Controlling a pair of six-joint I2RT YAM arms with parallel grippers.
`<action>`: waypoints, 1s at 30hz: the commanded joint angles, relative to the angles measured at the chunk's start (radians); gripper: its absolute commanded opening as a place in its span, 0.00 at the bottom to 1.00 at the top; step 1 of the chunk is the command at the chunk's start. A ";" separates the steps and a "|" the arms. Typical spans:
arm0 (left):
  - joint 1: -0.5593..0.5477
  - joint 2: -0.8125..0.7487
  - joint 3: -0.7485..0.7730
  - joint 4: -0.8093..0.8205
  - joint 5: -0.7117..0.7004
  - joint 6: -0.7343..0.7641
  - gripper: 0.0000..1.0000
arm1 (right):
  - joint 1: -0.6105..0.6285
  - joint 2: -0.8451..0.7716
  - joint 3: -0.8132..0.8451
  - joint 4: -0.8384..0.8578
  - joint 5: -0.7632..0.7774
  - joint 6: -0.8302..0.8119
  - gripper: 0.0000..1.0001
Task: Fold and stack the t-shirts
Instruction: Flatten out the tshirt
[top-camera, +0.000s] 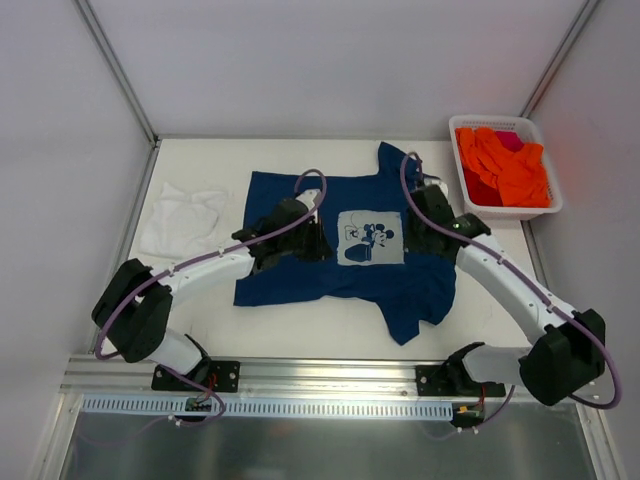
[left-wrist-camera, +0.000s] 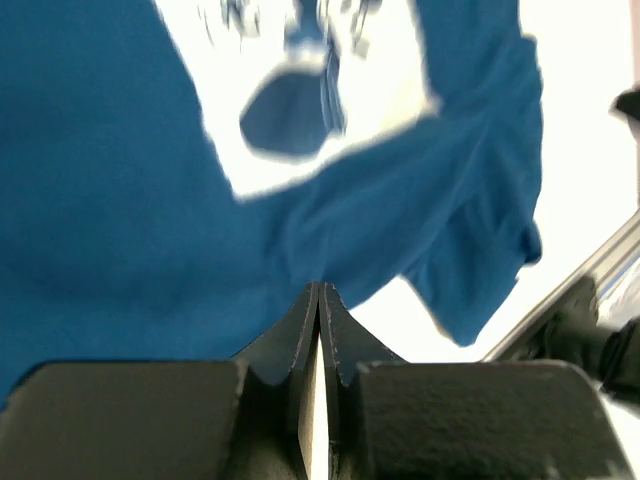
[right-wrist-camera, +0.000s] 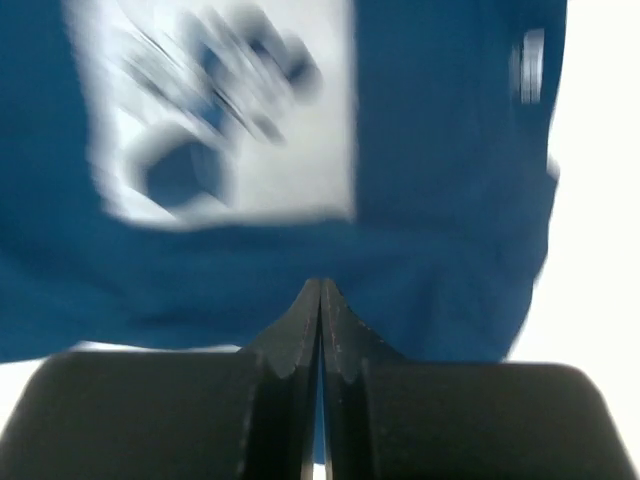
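Navy blue cotton t-shirt with pale cartoon print (top-camera: 300, 275) spread flat mid-frame, unfolded; left gripper (left-wrist-camera: 318, 292) and right gripper (right-wrist-camera: 320, 287) over it, both pressed together, empty; next, probably opening to pinch edges.

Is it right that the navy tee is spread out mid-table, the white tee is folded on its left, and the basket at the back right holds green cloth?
Not quite. The cloth in the basket is orange, not green, as the top external view shows. The rest stands: the navy tee is spread out mid-table, and the white tee is folded on its left.
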 joint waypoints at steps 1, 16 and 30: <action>-0.047 0.003 -0.073 0.021 -0.049 -0.076 0.00 | 0.016 -0.106 -0.197 -0.087 0.052 0.155 0.01; -0.093 0.143 -0.159 -0.001 -0.120 -0.146 0.00 | 0.160 -0.047 -0.370 -0.233 0.192 0.373 0.00; 0.112 0.077 -0.283 -0.098 -0.164 -0.141 0.00 | 0.260 0.216 -0.317 -0.282 0.222 0.453 0.01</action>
